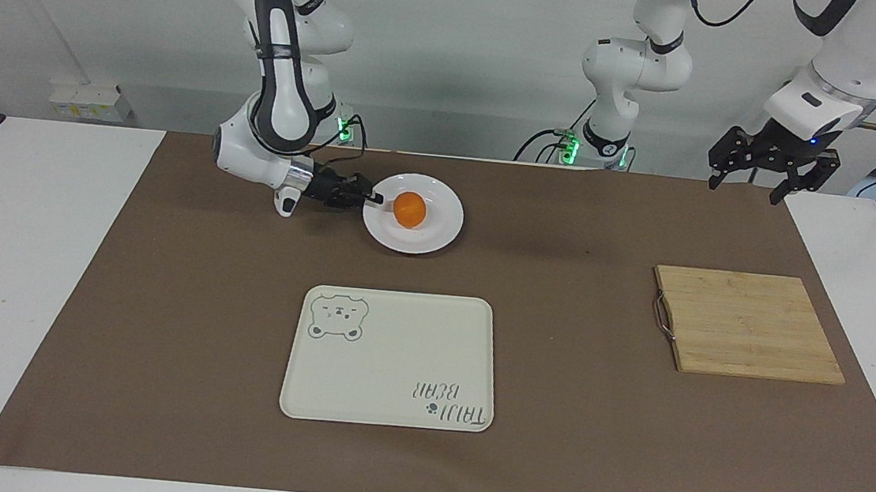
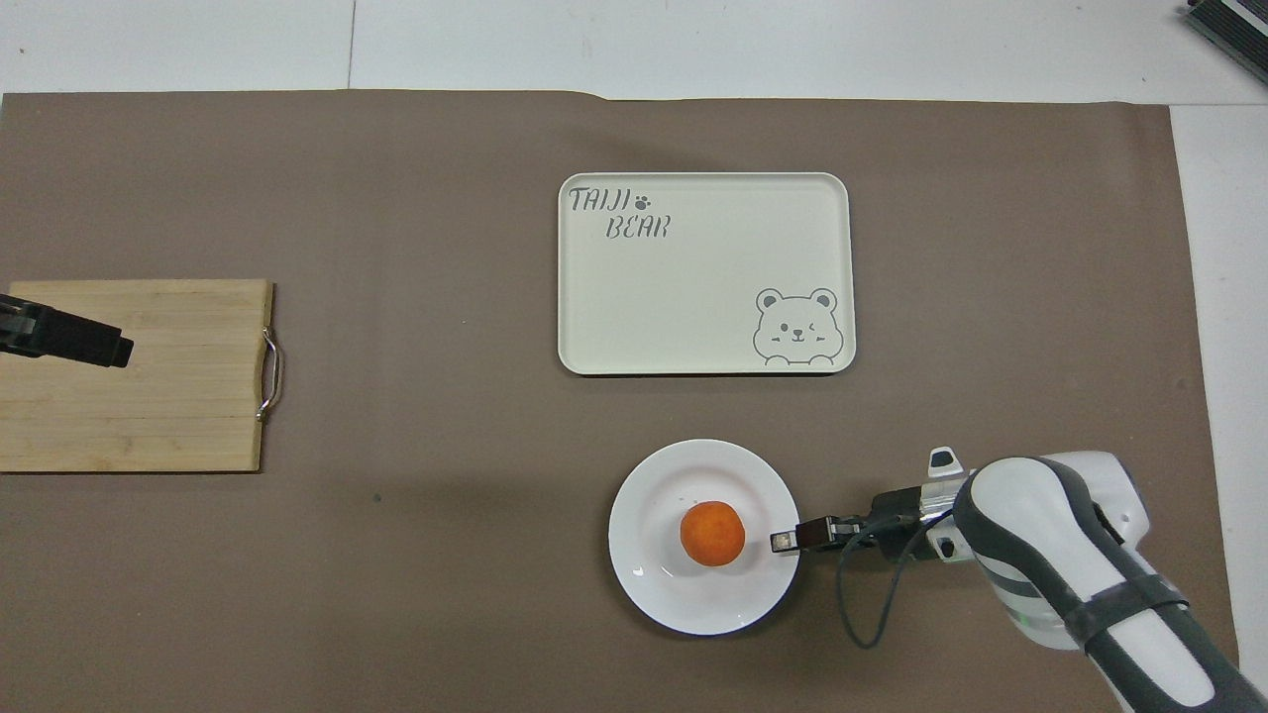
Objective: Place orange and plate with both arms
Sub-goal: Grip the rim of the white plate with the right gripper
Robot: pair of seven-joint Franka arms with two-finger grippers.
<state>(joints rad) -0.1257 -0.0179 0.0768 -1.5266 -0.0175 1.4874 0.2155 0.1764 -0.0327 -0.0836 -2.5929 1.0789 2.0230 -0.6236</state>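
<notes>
The white plate (image 1: pixel 439 234) lies on the brown mat near the robots, with the orange (image 1: pixel 409 209) on its middle. In the overhead view the orange (image 2: pixel 712 534) sits on the plate (image 2: pixel 654 584) too. My right gripper (image 1: pixel 375 198) reaches in low and level from the right arm's end, with its tip over the plate's rim; it also shows in the overhead view (image 2: pixel 785 540). My left gripper (image 1: pixel 760 188) is open and empty and waits in the air at the left arm's end. In the overhead view my left gripper (image 2: pixel 114 349) shows over the wooden board.
A cream rectangular tray (image 1: pixel 399 330) with a bear drawing lies farther from the robots than the plate. A wooden cutting board (image 1: pixel 748 325) with a metal handle lies toward the left arm's end. The brown mat (image 1: pixel 164 293) covers most of the table.
</notes>
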